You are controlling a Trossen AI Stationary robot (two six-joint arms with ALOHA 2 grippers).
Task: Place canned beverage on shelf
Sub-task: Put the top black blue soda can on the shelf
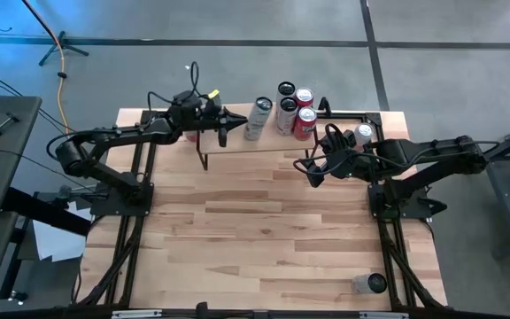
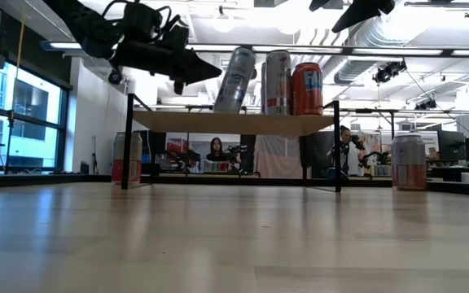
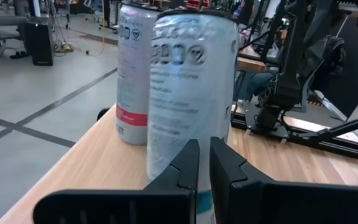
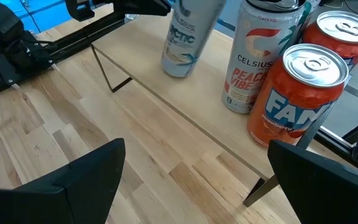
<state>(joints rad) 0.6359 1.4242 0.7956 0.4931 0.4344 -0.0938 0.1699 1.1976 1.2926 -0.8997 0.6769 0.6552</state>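
We see the tilted pale silver-blue beverage can on the low wood-topped wire-legged shelf, its base visible. The left gripper, fingers pressed together, is just beside it; contact is unclear. The right gripper hovers spread, empty.

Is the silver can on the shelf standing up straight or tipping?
Tipping. The silver can leans on the shelf, while the red can beside it stands straight.

Bright overhead room lighting, soft shadows, window glare, nearest tabletop blurred.
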